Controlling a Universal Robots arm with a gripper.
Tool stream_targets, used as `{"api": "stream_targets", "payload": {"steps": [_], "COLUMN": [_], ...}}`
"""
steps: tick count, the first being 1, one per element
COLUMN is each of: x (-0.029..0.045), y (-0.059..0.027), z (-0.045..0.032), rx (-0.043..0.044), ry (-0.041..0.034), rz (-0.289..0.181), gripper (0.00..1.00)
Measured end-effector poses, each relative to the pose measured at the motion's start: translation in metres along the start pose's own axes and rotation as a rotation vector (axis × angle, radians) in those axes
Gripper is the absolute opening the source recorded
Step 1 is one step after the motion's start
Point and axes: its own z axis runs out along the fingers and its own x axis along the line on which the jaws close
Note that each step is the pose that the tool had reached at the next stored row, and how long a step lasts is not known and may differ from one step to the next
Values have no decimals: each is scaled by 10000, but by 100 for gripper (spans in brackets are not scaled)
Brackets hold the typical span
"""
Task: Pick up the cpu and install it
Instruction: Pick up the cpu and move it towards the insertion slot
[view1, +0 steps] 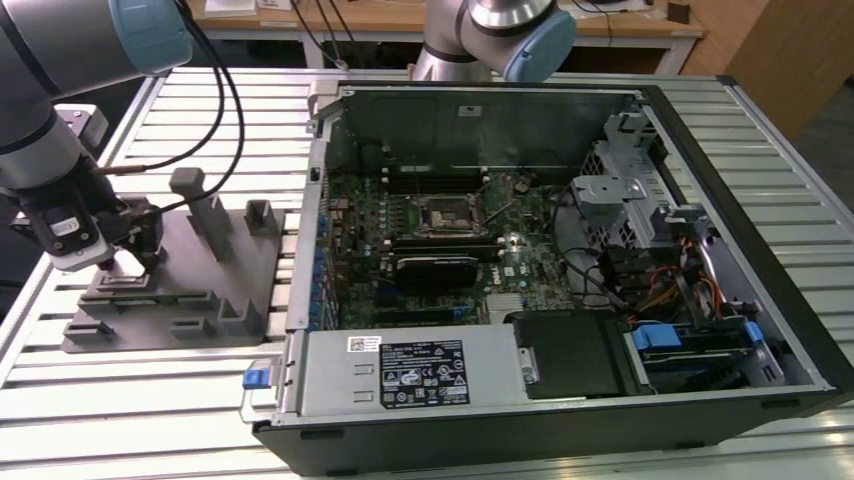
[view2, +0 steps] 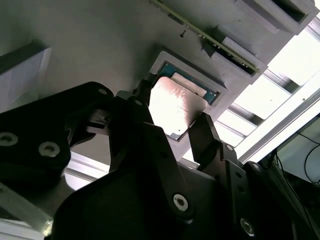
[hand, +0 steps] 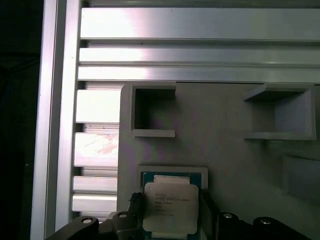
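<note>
Silver-grey and flat, the cpu (view2: 176, 106) sits between the two black fingers (view2: 204, 136) of the gripper (view2: 172, 114), one finger closing in on each opposite edge. In the second wrist view the chip is tilted and sits in a square pocket (view2: 212, 87) in the grey holder block (hand: 215, 125). The chip's pale plate with a blue-green border lies in that pocket. In the first wrist view two other pockets (hand: 150, 112) in the block are hollow.

In the exterior view the gripper (view1: 127, 255) hangs over the block at the exterior view's left, on the slatted metal table (view1: 160, 420). That is well apart from the open computer case (view1: 467, 125). Inside the case lie a green board (view1: 527, 265) with a square socket (view1: 442, 211), a grey power box (view1: 387, 370), a bundle of cables (view1: 654, 280) and a drive with blue tabs (view1: 661, 335).
</note>
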Motion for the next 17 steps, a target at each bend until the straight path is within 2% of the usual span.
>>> {"api": "stream_targets", "payload": {"steps": [2, 3, 17], "x": [0, 0, 1], "y": [0, 0, 1], "z": [0, 0, -17], "rx": [2, 2, 7], "ry": [1, 1, 1], "rz": [0, 0, 0], "gripper": [58, 53, 53]}}
